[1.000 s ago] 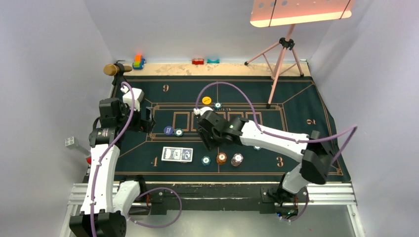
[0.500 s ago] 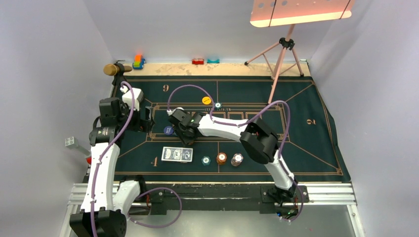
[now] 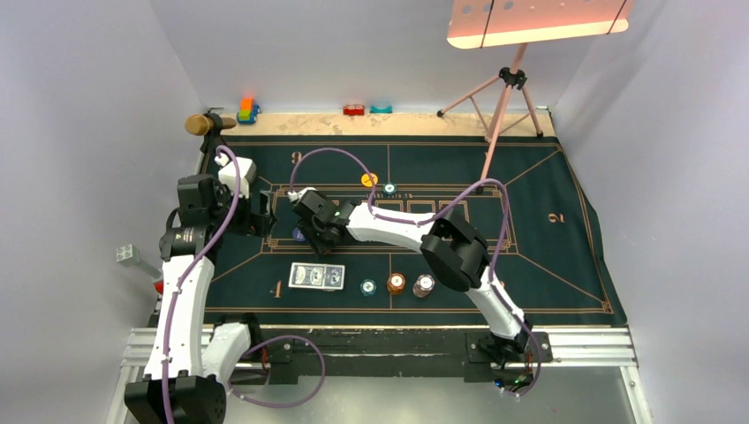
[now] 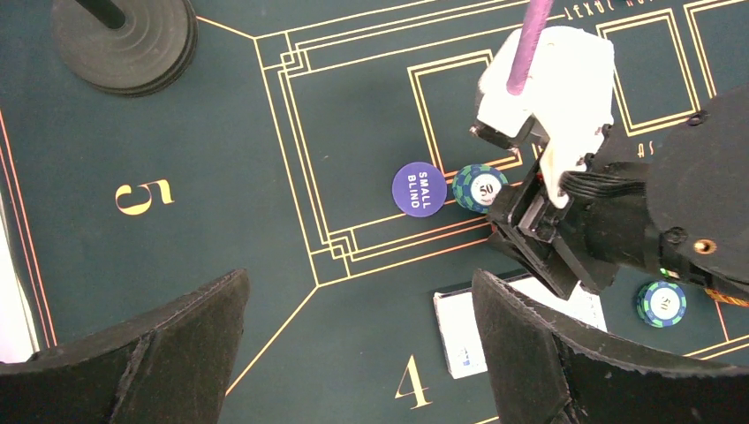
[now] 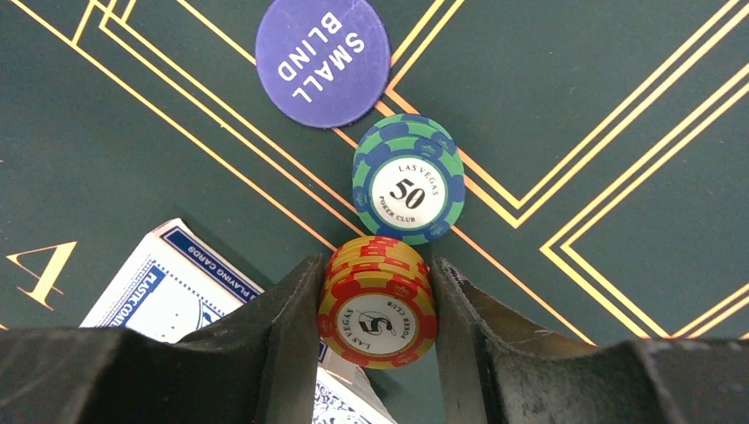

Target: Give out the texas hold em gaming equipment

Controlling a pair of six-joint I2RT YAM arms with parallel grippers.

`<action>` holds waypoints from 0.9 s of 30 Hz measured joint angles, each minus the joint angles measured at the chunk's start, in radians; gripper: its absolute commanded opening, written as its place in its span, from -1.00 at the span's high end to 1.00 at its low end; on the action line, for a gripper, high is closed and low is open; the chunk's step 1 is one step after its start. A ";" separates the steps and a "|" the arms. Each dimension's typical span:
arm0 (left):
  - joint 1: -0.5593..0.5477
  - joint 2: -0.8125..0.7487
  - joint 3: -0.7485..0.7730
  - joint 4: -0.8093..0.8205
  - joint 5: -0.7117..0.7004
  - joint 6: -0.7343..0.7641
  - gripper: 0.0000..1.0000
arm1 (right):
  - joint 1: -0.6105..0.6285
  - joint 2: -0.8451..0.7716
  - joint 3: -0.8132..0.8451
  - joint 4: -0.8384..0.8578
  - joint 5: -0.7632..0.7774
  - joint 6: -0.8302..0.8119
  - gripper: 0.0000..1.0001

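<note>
R end effector (image 5: 374, 281) w/ chip stack (image 5: 378, 311) swung left to navy disc (image 5: 323, 60).

On the mat (image 4: 177, 256), the disc (image 4: 419, 188) lay just left of a chip (image 4: 480, 187), with the cards (image 4: 459, 331) in front of both.

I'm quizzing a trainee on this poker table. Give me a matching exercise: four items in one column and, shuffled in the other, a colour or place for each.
Column one:
1. 5-chip stack
2. 50 chip
3. Small Blind disc
4. cards

Column two:
A. purple
B. beside the gold 4
C. between the fingers of the right gripper
D. green and blue

Pairs: 1-C, 2-D, 3-A, 4-B.
</note>
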 measured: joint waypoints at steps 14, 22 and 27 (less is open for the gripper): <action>0.000 -0.001 0.000 0.000 0.000 0.000 -0.99 | 0.000 0.027 0.031 -0.008 -0.018 0.011 -0.51; 0.000 -0.003 0.000 0.000 0.000 0.000 -0.99 | -0.002 0.019 0.055 -0.050 -0.007 -0.002 -0.53; 0.000 -0.003 0.000 0.000 0.000 0.000 -0.99 | -0.011 -0.084 0.003 -0.097 0.019 -0.013 -0.68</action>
